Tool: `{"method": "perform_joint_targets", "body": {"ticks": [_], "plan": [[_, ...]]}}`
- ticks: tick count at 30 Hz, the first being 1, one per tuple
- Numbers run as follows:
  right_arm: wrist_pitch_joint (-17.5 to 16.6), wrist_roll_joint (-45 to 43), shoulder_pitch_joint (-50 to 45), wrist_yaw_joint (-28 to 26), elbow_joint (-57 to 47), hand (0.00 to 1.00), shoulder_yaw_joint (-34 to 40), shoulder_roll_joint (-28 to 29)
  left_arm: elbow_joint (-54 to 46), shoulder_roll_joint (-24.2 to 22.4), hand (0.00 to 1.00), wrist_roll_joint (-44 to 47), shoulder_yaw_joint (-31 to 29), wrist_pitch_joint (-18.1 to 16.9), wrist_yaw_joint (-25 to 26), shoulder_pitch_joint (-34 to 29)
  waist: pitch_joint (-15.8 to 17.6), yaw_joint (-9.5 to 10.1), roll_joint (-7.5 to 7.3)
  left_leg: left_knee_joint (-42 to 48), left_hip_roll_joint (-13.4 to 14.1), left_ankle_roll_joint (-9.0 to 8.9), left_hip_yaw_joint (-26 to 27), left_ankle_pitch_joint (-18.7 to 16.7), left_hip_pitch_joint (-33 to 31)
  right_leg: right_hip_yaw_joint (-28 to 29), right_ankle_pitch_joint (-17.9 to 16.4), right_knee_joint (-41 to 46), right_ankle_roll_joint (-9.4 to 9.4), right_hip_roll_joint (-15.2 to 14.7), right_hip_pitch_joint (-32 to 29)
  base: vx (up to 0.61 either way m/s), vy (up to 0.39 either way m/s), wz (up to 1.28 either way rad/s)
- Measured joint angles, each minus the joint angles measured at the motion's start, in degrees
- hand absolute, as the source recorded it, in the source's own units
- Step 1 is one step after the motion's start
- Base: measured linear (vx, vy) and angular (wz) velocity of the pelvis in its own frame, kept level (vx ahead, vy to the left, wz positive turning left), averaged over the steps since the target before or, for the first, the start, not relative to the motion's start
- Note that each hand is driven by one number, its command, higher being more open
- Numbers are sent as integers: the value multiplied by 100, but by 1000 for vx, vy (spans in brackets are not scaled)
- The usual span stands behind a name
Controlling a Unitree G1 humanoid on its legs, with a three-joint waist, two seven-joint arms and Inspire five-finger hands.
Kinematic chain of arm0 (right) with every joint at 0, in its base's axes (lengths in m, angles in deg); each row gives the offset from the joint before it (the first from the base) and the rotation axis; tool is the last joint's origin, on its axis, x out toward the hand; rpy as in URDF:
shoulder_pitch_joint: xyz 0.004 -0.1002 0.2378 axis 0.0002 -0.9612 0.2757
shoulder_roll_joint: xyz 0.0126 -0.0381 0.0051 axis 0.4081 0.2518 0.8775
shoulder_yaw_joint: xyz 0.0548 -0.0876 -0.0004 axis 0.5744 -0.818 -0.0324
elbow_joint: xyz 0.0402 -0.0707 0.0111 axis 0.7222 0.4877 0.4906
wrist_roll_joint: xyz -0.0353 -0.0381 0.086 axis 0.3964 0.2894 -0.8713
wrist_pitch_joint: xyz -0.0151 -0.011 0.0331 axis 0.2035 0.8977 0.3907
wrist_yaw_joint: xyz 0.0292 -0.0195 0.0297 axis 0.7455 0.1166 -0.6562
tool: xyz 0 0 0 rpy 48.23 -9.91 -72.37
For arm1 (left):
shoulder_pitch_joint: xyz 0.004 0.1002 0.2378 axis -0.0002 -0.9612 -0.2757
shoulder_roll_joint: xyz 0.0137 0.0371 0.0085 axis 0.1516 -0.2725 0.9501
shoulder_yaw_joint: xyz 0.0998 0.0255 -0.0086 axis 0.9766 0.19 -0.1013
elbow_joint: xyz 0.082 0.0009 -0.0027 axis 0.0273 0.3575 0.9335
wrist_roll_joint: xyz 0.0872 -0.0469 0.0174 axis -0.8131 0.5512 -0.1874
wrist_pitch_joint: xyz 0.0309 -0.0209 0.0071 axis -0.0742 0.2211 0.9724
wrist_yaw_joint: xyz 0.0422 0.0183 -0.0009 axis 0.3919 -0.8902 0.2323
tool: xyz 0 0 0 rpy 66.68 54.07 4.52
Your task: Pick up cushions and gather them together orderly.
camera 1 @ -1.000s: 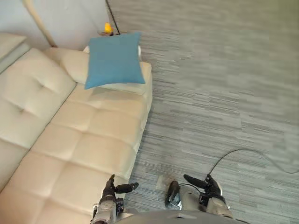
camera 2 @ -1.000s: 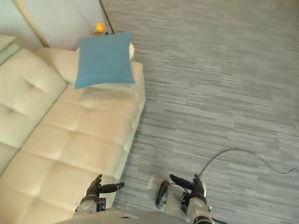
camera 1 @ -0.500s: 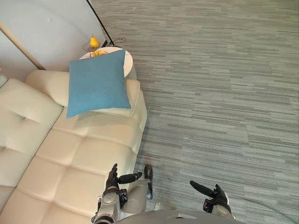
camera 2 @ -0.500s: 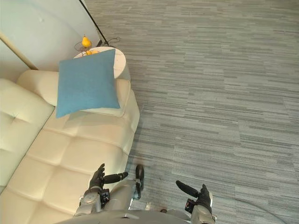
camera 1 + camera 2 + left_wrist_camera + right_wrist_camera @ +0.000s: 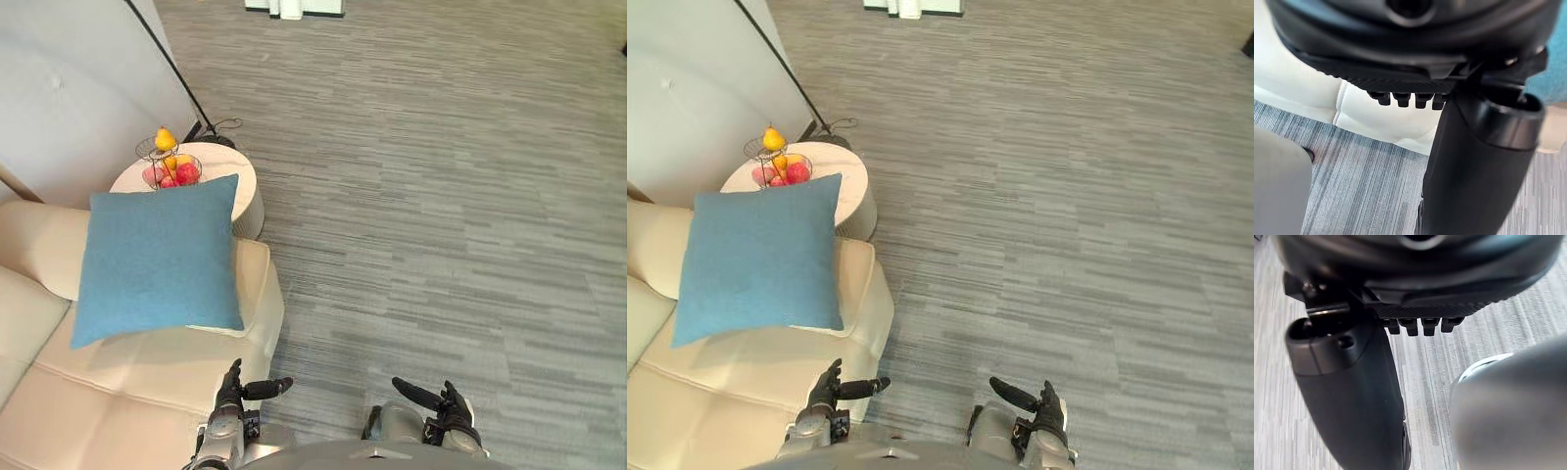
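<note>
A blue square cushion leans on the cream sofa's armrest, at the end of the sofa. My left hand hangs open near the sofa's front corner, thumb pointing right, holding nothing. My right hand is open over the grey carpet at the lower right, also empty. Both hands are well below the cushion and apart from it. In the left wrist view the thumb stands out over carpet and the sofa's edge.
A small round white side table with a wire fruit basket stands just beyond the armrest. A thin black lamp pole slants along the wall. Grey carpet spreads to the right.
The camera has swung: the sofa and cushion slid down and left in the picture, and the side table with fruit came fully into view. Both hands stay open and empty.
</note>
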Motion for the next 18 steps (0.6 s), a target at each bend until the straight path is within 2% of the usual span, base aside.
{"method": "perform_joint_targets", "body": {"ticks": [1, 2, 3, 4, 5, 6, 7, 8, 10, 12, 14, 15, 16, 18], "plan": [[-11, -27, 9, -5, 20, 100, -14, 2, 34, 14, 100, 3, -12, 9, 3, 1, -2, -26, -33, 20, 51, -172, -181, -167, 71, 227, 661, -231, -166, 160, 61, 473, -406, 49], [-15, -1, 45, 9, 79, 100, 10, -82, 103, -95, 100, -7, -22, 18, 1, 32, -61, 30, 195, 70, 212, -151, -468, -156, 57, 122, 476, -106, -270, 320, 132, 445, -420, 32], [-23, -1, 48, 9, 79, 100, 32, -94, 101, -114, 100, -19, -22, -2, -21, 25, -67, 38, 219, 104, 214, -146, -545, -122, 62, 118, 357, 8, -289, 318, 111, 380, -404, 26], [-18, -61, 51, 1, 92, 100, 89, -106, 119, -183, 100, -76, -30, -10, -12, -20, -107, 8, 296, 280, 251, -222, -721, -79, 40, -45, 58, 192, -404, 292, 149, 314, -350, 30], [-6, -82, 50, 5, 96, 100, 90, -116, 118, -206, 100, -103, -36, -9, -6, -31, -124, -9, 318, 430, 279, -267, -761, -60, -22, -116, 3, 182, -447, 298, 207, 299, -320, 67], [-3, -83, 24, 17, 96, 100, 80, -154, 100, -239, 100, -114, -49, -11, -17, -26, -156, -69, 390, 1187, 346, -410, -823, -11, -395, -398, -47, -13, -515, 296, 453, 237, -230, 75], [9, -83, 12, 20, 94, 100, 79, -159, 84, -248, 100, -114, -62, -12, -17, -16, -157, -104, 415, 1651, 380, -553, -835, 56, -652, -565, -52, -147, -525, 297, 611, 280, -254, 109], [23, -63, -22, 25, 94, 100, 53, -159, -4, -248, 100, -110, -99, -11, -15, -26, -139, -90, 414, 2541, 469, -701, -742, 34, -1081, -805, -52, -398, -554, 314, 943, 217, -187, 90], [25, -56, -116, 25, 99, 100, 30, -146, -146, -275, 100, -61, -106, -13, 5, -83, -125, 7, 383, 3161, 645, -630, -166, -11, -1463, -1189, -49, -797, -593, 343, 1542, 209, -168, 85], [25, -58, -122, 25, 95, 100, 29, -142, -250, -278, 100, -58, -94, -21, -10, -106, -129, 75, 382, 2864, 696, -483, 420, -78, -1655, -1433, -49, -1105, -593, 332, 1882, 172, -71, 63], [25, -60, -122, 21, 91, 100, 28, -128, -244, -271, 100, -59, -53, -20, -14, -94, -131, 72, 382, 2086, 594, -401, 727, -15, -1730, -1641, -48, -1247, -583, 297, 2031, 152, 43, 61], [28, -61, -112, 10, 91, 100, 31, -144, -227, -264, 100, -61, -28, -17, -16, -85, -134, 69, 416, 1076, 485, -203, 915, 733, -1745, -1825, -55, -1281, -506, 299, 2078, 188, 122, 76], [48, -62, -101, 19, 122, 100, 41, -144, -221, -245, 100, -53, -31, -15, -36, -54, -126, 86, 395, 779, 413, -183, 1025, 818, -1711, -1896, -74, -1300, -436, 256, 2110, 223, 156, 86], [61, -75, -135, 40, 121, 100, 40, -7, -231, -112, 100, -49, -35, -19, -19, -30, -145, 114, 131, 303, 148, -77, 1026, 1096, -1644, -1959, 11, -1519, -293, 114, 2142, 204, 133, 73]]}}
